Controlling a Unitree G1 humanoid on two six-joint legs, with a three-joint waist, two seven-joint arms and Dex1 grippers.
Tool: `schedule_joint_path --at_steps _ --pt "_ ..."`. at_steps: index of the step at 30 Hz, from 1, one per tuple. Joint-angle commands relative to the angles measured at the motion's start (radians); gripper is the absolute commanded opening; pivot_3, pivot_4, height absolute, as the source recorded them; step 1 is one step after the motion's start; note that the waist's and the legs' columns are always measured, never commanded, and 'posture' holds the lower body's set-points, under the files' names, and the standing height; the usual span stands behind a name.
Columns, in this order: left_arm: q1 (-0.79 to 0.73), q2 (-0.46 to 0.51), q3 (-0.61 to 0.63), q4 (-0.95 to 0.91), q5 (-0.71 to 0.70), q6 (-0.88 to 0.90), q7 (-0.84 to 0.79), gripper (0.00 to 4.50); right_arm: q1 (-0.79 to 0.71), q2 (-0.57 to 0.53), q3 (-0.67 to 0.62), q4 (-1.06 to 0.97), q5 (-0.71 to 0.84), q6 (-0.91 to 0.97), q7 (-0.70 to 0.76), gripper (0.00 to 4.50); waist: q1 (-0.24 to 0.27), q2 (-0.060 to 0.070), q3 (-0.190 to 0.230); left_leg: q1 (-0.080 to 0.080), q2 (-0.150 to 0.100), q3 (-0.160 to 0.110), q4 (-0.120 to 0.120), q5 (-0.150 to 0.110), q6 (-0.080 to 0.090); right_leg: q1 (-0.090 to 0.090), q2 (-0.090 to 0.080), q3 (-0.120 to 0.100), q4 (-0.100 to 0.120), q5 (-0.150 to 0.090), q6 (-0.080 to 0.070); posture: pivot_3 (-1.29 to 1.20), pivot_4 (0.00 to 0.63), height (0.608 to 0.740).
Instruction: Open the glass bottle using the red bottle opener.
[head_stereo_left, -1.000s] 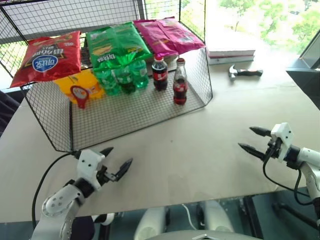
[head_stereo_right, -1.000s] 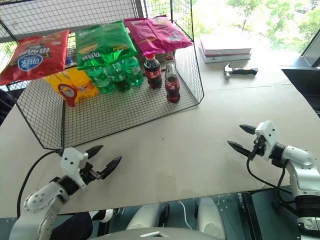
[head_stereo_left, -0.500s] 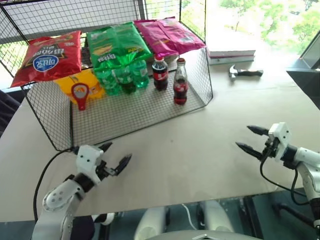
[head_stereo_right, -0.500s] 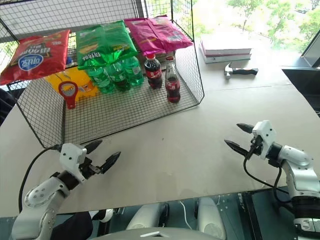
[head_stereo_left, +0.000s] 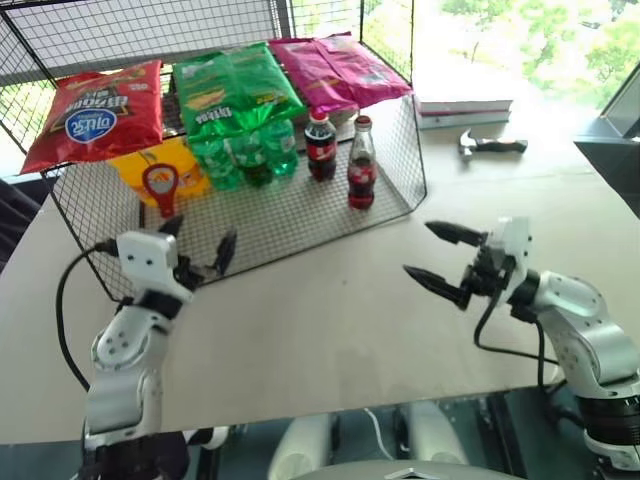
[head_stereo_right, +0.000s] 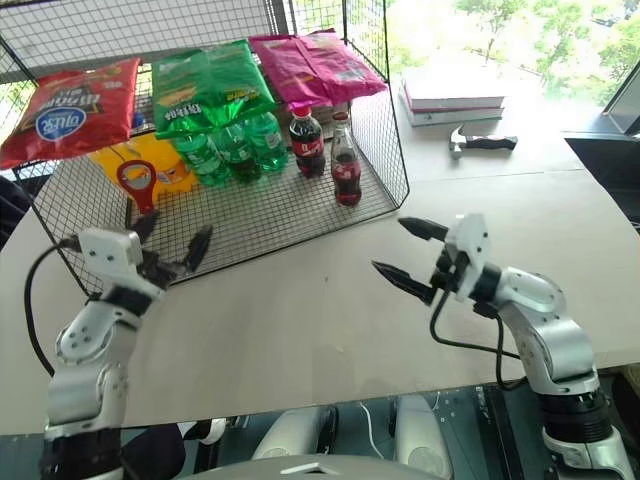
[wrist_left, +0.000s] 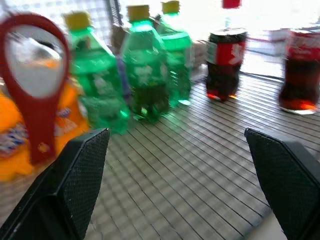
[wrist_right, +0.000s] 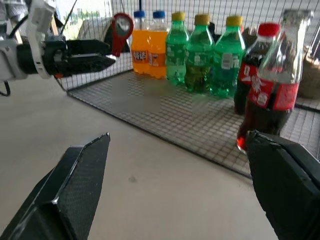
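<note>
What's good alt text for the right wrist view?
The glass bottle stands on a wire rack ahead of the right gripper, whose jaws are open. Behind it stand a plastic cola bottle, green and orange bottles, and the hanging red bottle opener by the left gripper.

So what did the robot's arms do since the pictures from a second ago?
Both arms came up toward the wire rack. The left gripper rose from the table's near edge to just in front of the red bottle opener. The right gripper swung in from the right toward the glass bottle. Both are open, holding nothing. The bottles, chip bags and hammer stayed put.
</note>
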Motion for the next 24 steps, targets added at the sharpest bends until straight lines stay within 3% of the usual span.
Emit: schedule_joint_path --at_steps 1,7,24 --pt "-0.07 0.014 0.054 0.024 0.074 -0.046 0.113 4.5 -0.038 0.009 0.008 -0.089 0.038 0.049 -0.052 4.36 0.002 0.0 0.0 0.0 0.0 0.0 0.0 0.001 -0.002 0.0 0.0 0.0 0.0 0.0 0.0 0.0 0.15 0.74" --pt "-0.142 0.032 0.074 0.075 0.103 -0.066 0.165 4.5 -0.058 0.035 0.037 -0.142 0.057 0.085 -0.096 4.36 0.006 0.0 0.0 -0.002 -0.001 0.0 0.0 0.002 -0.003 -0.002 0.0 -0.001 0.0 0.0 0.0 0.0 0.15 0.74" --pt "-0.191 0.072 0.043 0.178 0.096 -0.093 0.106 4.5 -0.051 0.056 0.085 -0.168 0.035 0.087 -0.15 4.36 0.005 0.0 0.0 -0.002 -0.001 -0.001 0.0 0.002 -0.003 -0.002 0.0 -0.002 0.001 0.0 0.0 0.0 0.15 0.74"
